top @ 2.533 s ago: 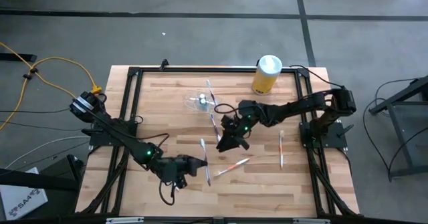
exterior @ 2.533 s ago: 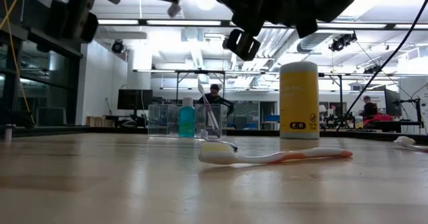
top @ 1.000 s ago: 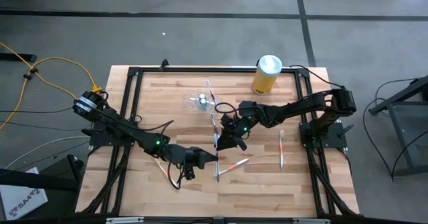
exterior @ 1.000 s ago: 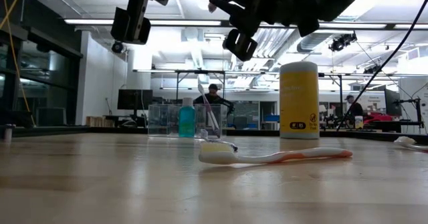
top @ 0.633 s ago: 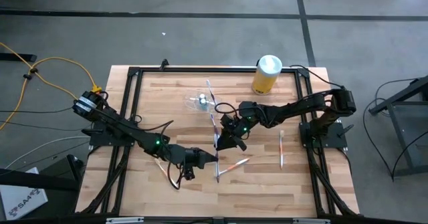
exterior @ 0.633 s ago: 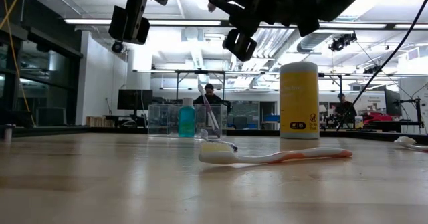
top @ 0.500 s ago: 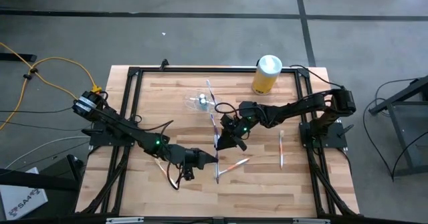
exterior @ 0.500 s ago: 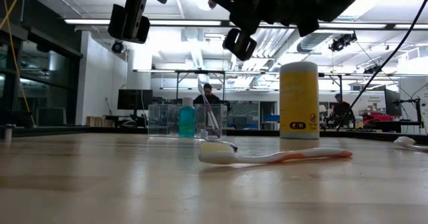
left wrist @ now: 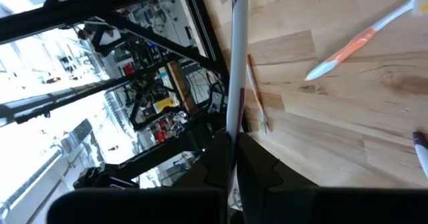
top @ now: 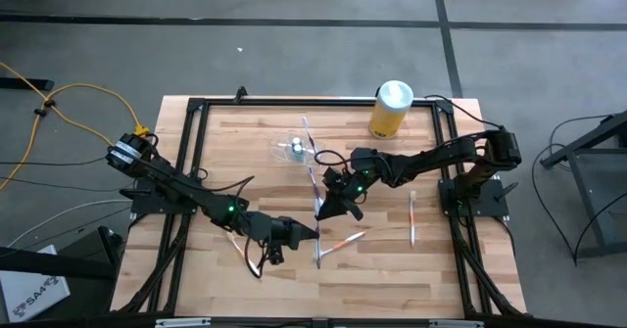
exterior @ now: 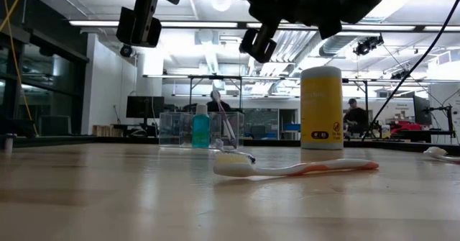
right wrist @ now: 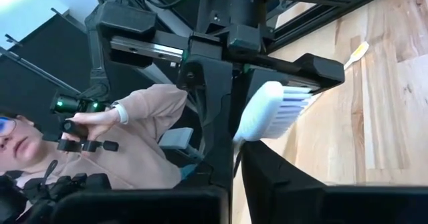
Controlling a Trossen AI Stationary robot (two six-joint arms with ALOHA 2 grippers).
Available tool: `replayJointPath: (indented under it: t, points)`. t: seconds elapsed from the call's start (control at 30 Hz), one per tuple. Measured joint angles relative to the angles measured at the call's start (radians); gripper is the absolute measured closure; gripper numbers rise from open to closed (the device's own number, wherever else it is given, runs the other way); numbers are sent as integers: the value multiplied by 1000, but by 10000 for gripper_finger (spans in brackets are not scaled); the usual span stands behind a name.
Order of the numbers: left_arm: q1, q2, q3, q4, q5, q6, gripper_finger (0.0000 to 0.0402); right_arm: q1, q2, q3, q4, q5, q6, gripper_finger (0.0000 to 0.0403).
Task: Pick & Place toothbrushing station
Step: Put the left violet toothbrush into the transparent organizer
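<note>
Above my counter (top: 245, 142), both jaws are clamped: left gripper (top: 312, 234) on a purple-handled toothbrush (left wrist: 234, 83), right gripper (top: 328, 207) on the same toothbrush (right wrist: 274, 110).

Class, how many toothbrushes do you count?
6 toothbrushes: one in the clear holder, one held by both grippers, four lying on the table; more may be hidden.

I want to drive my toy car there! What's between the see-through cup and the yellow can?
Nothing. In the high view, only bare wooden table lies between the clear holder and the yellow canister.
</note>
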Motion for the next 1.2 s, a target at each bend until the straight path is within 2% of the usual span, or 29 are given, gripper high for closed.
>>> replayJointPath:
  t: [0.47,1.2]
  points:
    - [0,1,-1,27,44,1,362,1,0,0,27,-14,23,399]
    - [-18,2,-1,37,31,-48,359,1,-1,0,22,-6,29,399]
